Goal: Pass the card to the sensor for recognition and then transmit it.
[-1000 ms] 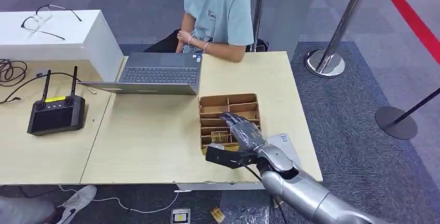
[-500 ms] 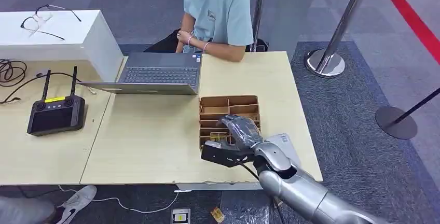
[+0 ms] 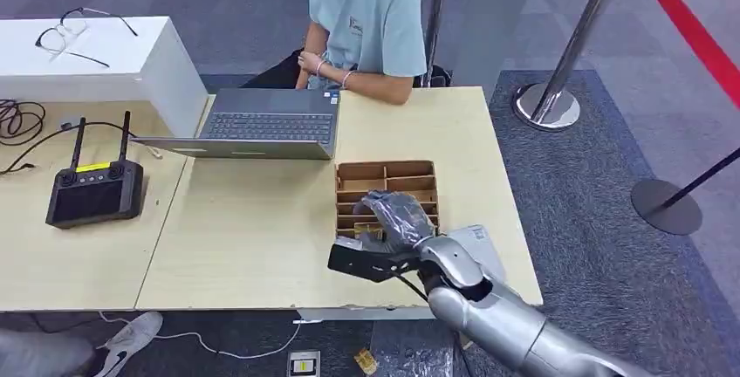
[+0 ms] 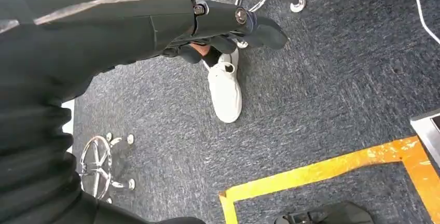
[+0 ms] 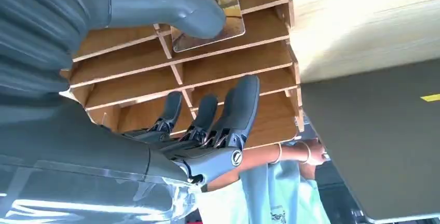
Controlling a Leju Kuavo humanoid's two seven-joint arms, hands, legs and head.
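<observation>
1. Card (image 5: 215,19) sits tilted over a divider of the divided wooden tray (image 3: 410,170), on the tray's near side; in the head view I make it out as a small gold-toned patch (image 3: 369,231) at about 9 o'clock of my right hand (image 3: 397,218).

2. My right hand hangs over the tray with its fingers (image 5: 236,112) apart and stretched across the slots. The thumb (image 5: 171,9) sits over one corner of the card; I cannot tell whether it touches. Nothing is held.

3. By my reading, the task is at its start: the card is not yet lifted, the pass over the sensor is not done, and the handover is not done.

4. A pale flat device (image 3: 476,242) lies on the table (image 3: 244,229) at about 3 o'clock of the hand, partly under my forearm. It may be the sensor; I cannot confirm that.

5. A person (image 3: 366,19) sits at the table's far edge, at 12 o'clock of the tray, beside a laptop (image 3: 262,124); likely the one to receive the card.

6. The card looks thin, stiff and glossy, with a brownish tree-like picture on a pale face. Its rounded corners show, and it is bigger than one slot's width.

7. My left hand (image 4: 228,24) hangs over the carpet, fingers curled in on nothing.
</observation>
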